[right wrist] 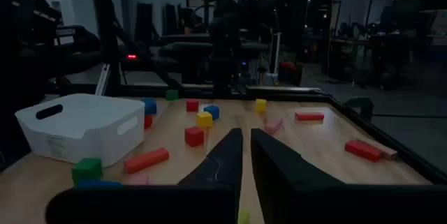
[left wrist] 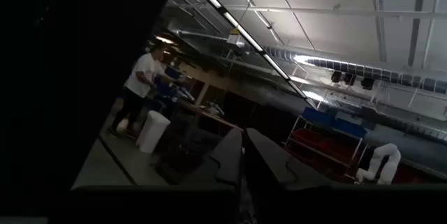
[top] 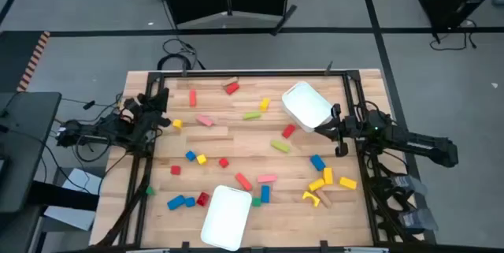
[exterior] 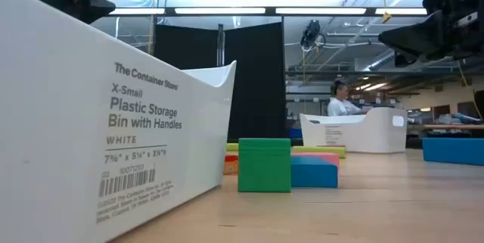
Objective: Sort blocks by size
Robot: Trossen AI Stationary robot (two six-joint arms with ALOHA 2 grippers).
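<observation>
Now | left pincer [top: 163, 120] and right pincer [top: 321, 129]: both narrow, holding nothing | blocks [top: 223, 162]: scattered on desk [top: 236, 139] between the pincers | risk: narrow fingers would push blocks aside, not grasp.

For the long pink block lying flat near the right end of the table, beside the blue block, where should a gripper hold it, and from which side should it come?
Grip the pink block across its narrow width at mid-length, coming straight down from above. It lies flat with open wood along its far long side only. The blue block sits close by, so I would keep the finger on that side clear of it.
</observation>
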